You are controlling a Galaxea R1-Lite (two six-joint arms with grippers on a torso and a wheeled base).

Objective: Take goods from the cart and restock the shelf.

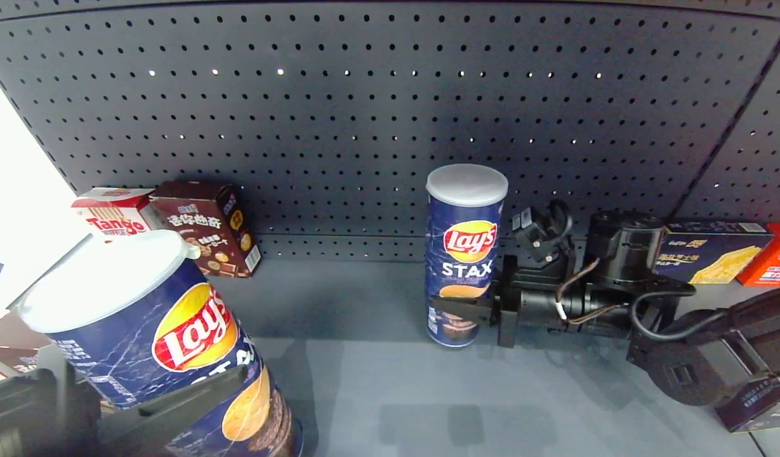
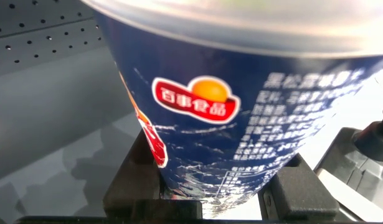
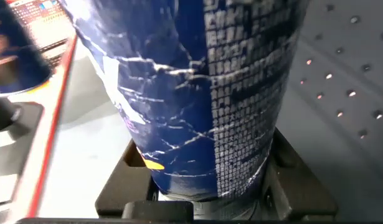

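Observation:
Two tall dark blue chip cans with white lids are in play. One can (image 1: 466,254) stands upright on the grey shelf floor (image 1: 377,381) near the pegboard back. My right gripper (image 1: 456,308) comes in from the right and is shut on its lower part; the right wrist view has this can (image 3: 210,106) squeezed inside the right gripper (image 3: 203,180). The second can (image 1: 148,330) leans at the front left, held low down by my left gripper (image 1: 129,406). Up close, that can (image 2: 241,112) sits inside the shut left gripper (image 2: 216,193).
At the back left stand a red-and-white wafer box (image 1: 110,216) and a brown cookie box (image 1: 209,225). A dark blue box (image 1: 713,251) and an orange box (image 1: 773,257) lie at the back right. Another blue box (image 1: 754,400) sits at the front right.

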